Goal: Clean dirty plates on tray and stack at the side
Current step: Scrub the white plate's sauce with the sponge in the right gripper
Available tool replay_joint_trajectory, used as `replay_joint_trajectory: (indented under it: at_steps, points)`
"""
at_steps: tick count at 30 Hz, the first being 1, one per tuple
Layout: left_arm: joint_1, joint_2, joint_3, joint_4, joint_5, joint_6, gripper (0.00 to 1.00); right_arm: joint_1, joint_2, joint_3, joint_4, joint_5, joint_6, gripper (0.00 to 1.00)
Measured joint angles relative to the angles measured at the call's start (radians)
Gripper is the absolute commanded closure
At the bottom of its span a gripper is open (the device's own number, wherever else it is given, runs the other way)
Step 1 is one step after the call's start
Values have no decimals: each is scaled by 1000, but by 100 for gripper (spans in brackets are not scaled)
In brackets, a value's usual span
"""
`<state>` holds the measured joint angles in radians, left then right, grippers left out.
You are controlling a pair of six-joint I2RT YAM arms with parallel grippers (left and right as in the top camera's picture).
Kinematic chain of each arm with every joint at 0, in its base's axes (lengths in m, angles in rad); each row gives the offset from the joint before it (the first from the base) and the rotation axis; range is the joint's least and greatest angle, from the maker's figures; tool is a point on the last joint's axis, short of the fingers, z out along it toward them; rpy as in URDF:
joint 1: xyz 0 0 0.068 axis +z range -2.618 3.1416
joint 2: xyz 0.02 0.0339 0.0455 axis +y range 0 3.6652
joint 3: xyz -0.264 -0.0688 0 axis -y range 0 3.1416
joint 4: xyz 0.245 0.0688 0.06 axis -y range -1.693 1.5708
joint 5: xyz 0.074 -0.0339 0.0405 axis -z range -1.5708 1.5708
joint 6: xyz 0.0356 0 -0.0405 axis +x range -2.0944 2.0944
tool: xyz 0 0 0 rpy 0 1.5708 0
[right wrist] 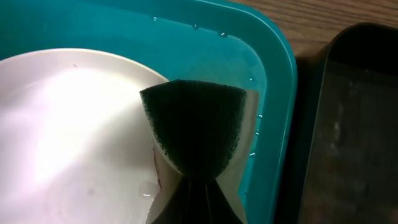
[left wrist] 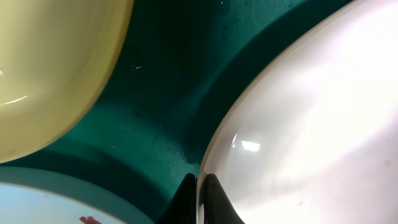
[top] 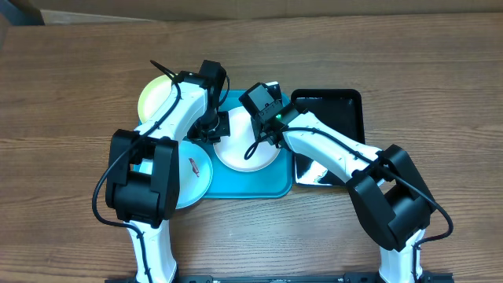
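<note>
The white plate lies in the right half of the turquoise tray. My left gripper is shut on its left rim, one finger on each side of the white plate. My right gripper is shut on a dark green sponge, which rests over the right edge of the white plate. A thin reddish trace shows beside the sponge. The yellow-green plate sits at the tray's far left corner. The pale blue plate lies at the near left, with a red smear on it.
A glossy black tray stands right of the turquoise one, and its wall is close to the sponge. Water drops sit on the turquoise rim. Bare wooden table surrounds both trays.
</note>
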<state>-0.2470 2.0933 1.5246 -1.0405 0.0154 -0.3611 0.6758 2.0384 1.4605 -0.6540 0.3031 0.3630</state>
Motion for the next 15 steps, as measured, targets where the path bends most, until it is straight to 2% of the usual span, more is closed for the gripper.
replay_joint_trajectory:
  at_steps: [15]
  points:
    - [0,0,0,-2,2,0,96,1,66,37,-35,-47,60,96]
